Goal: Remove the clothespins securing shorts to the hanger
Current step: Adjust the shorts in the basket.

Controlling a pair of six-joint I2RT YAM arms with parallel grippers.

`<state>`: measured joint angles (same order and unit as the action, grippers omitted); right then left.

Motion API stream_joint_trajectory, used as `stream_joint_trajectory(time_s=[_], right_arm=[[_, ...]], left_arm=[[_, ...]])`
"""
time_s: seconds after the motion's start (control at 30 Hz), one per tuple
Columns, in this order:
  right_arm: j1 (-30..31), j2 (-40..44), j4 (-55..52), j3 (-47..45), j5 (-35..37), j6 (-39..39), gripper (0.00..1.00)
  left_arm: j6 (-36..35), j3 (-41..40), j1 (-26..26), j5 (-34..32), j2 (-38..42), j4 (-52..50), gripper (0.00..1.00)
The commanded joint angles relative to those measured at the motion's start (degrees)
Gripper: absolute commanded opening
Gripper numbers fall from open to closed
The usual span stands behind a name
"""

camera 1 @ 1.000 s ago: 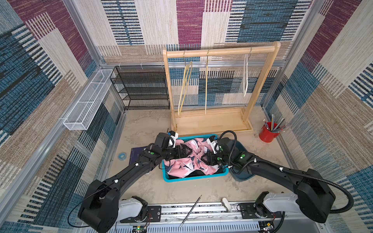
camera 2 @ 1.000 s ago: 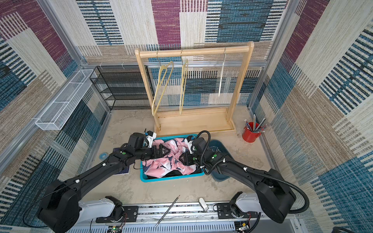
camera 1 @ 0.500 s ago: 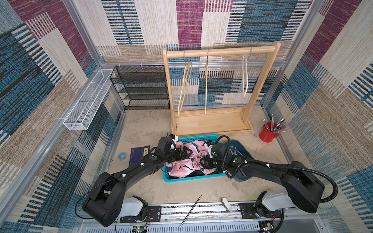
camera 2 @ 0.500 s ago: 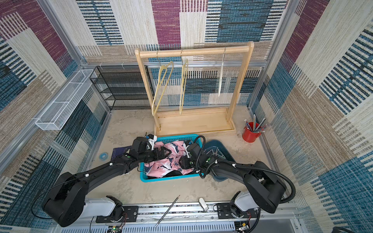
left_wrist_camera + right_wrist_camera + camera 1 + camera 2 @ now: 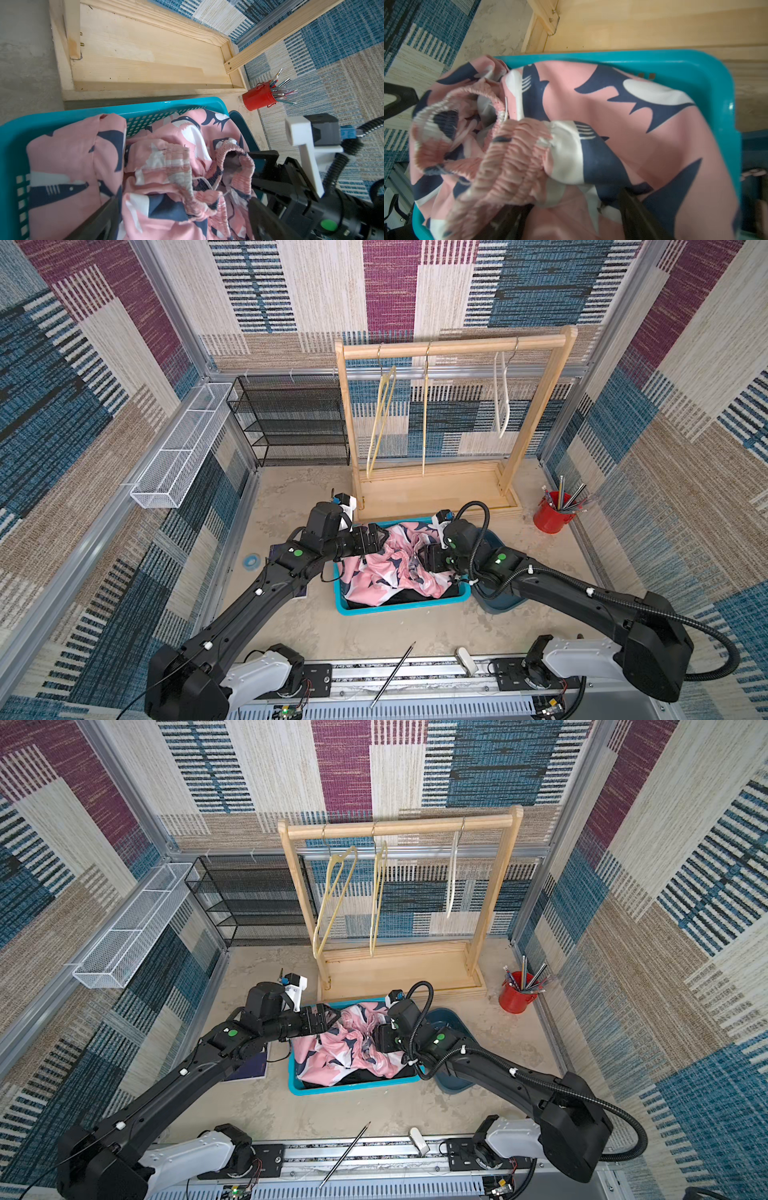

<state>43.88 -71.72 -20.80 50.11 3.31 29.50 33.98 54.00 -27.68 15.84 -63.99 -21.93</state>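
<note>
Cloth is what I have under both arms: the pink shorts with the navy-and-white shark print (image 5: 390, 568) lie crumpled in the teal slotted plastic basket (image 5: 399, 608) on the bench, on top of some black cloth (image 5: 411, 598). They are well apart from the thin hangers (image 5: 380, 418), which hang bare on the pale wooden rack (image 5: 453, 344). I can make out no clothespin on the shorts from any view. I judge the shorts light, limp and quick to slide or bunch. The gathered elastic waistband (image 5: 500, 145) is the thickest part and the best place to take hold, while the flat printed panels would just slip away. Any peg hidden in the folds should be stiff, small and easy to flick off, so I would search along that waistband. The left claw (image 5: 380, 537) hovers over the basket's far-left side with its jaws as wide as they go, holding nothing. The right claw (image 5: 419, 560) sits low against the waistband, jaws well parted with loose cloth lying between them, and it does not look pinched.
</note>
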Motion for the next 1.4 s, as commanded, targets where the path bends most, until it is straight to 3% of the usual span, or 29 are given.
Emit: stream_joint_trajectory(time_s=[0.0,0.4,0.6,0.73,0.87,1.03,1.37], right_arm=[[-0.6,1.7,-4.3,1.7,3.5,0.9,0.71],[-8.1,8.5,-10.0,2.3,4.0,-1.8,0.73],[-14.4,10.6,-9.1,3.2,0.0,-6.2,0.73],[-21.2,11.2,-5.4,2.8,-2.6,-11.5,0.73],[-28.7,11.4,5.6,-0.6,-5.8,-17.9,0.74],[-35.9,10.1,19.9,-5.4,-9.0,-23.0,0.74],[-43.7,-2.9,36.8,-8.8,-12.8,-28.4,0.74]], left_arm=[[-2.2,1.5,1.1,-0.7,0.6,-4.2,0.99],[-4.5,5.2,8.0,5.1,-0.5,-5.1,0.99],[-7.7,6.6,17.2,7.7,-1.1,-5.3,0.99],[-11.2,6.6,20.7,2.9,-1.8,-3.2,0.99],[-14.2,5.1,23.1,-6.2,-4.1,1.2,1.0],[-16.0,-2.8,24.9,-17.2,-4.8,15.8,1.0],[-26.2,-20.5,25.7,-24.7,-5.7,44.0,0.99]])
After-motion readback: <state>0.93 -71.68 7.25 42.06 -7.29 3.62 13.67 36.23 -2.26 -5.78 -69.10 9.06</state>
